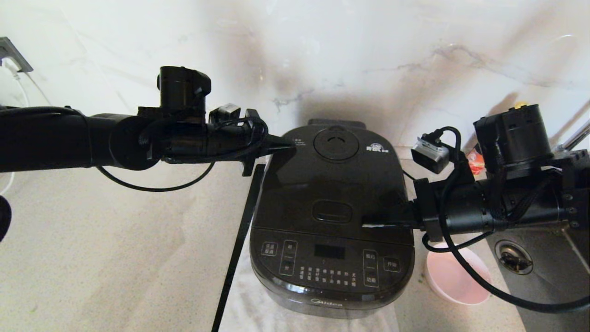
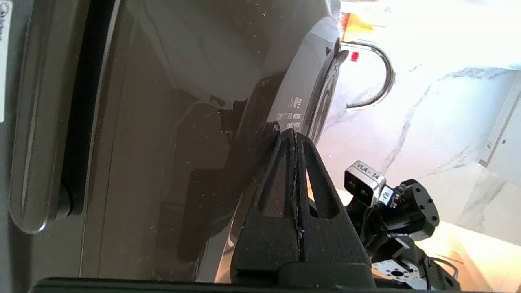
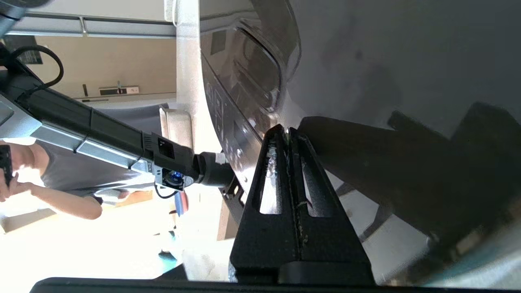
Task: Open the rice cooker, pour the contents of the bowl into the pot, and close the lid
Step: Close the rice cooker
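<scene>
The glossy black rice cooker stands at the middle of the counter with its lid down, so the pot is hidden. My left gripper is shut with nothing in it, its tip at the lid's back left corner. My right gripper is also shut and holds nothing; its tip rests on the lid's front right part, just right of the oval button. In the right wrist view the fingertips meet the lid beside the button. A pale pink bowl sits right of the cooker, under the right arm.
A white cloth lies under the cooker. A sink with a drain lies at the right, with its tap near the marble wall. A black strip runs along the cooker's left side. Bare counter spreads to the left.
</scene>
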Motion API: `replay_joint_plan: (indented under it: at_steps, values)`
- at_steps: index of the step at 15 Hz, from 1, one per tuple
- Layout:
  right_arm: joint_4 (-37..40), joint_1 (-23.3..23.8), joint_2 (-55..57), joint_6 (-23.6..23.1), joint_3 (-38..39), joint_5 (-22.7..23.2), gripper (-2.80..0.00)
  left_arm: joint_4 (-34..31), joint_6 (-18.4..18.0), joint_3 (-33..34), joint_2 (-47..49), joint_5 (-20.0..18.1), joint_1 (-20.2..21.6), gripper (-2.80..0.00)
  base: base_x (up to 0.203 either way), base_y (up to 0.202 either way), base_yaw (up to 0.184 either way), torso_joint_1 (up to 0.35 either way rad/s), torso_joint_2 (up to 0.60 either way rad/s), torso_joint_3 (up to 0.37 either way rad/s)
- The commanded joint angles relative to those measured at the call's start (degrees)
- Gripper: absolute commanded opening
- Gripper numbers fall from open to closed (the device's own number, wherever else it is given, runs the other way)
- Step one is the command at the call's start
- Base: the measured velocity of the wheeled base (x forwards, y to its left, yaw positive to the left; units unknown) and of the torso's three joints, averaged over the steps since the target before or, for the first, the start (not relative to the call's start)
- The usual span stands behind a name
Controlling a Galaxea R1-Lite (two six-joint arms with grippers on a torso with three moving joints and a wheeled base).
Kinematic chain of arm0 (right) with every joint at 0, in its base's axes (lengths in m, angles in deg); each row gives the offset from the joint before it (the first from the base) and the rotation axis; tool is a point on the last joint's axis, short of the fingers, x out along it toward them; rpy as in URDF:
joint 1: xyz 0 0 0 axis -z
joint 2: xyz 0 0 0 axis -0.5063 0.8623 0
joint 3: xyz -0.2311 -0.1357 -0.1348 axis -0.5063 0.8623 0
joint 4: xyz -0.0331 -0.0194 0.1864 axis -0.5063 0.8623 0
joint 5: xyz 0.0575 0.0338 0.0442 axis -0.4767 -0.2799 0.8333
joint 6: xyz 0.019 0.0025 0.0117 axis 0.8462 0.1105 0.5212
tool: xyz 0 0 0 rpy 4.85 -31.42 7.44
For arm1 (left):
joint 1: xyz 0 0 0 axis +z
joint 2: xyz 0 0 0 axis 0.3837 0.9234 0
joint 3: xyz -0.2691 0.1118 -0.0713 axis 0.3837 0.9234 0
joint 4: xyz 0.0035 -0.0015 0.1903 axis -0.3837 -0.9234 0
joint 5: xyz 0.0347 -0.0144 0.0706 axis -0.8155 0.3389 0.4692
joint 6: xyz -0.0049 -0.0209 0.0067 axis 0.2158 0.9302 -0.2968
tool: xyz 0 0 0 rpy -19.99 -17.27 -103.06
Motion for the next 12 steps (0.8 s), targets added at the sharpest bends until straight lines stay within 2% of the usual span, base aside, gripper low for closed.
replay_joint_plan:
  at_steps: [1,6,9,11,12]
  values:
    - [-1.7,0.1,-0.6,0.4,0.2,0.1,-2.80,1.4,0.7,1.2,-0.1,0.2,0.0,-2.80,0.000,0.000,0.000,0.000,0.00,0.000]
    - [-3.6,0.8,-7.1,0.5,-0.8,-0.1,-2.80,1.6,2.3,0.4,-9.9,0.2,0.3,-2.80,0.000,0.000,0.000,0.000,0.00,0.000]
    - [-4.8,0.8,-11.3,0.5,-0.8,-0.5,-2.80,1.5,3.0,-0.5,-16.4,1.8,0.3,-2.80,0.000,0.000,0.000,0.000,0.00,0.000]
    - [-5.1,1.0,-13.3,0.4,-1.4,-3.3,-2.80,1.5,3.0,-1.0,-20.4,3.6,0.3,-2.80,0.000,0.000,0.000,0.000,0.00,0.000]
    - [-4.8,1.2,-14.2,0.2,-2.0,-6.5,-2.80,1.2,2.7,-1.0,-22.9,5.1,0.3,-2.80,0.000,0.000,0.000,0.000,0.00,0.000]
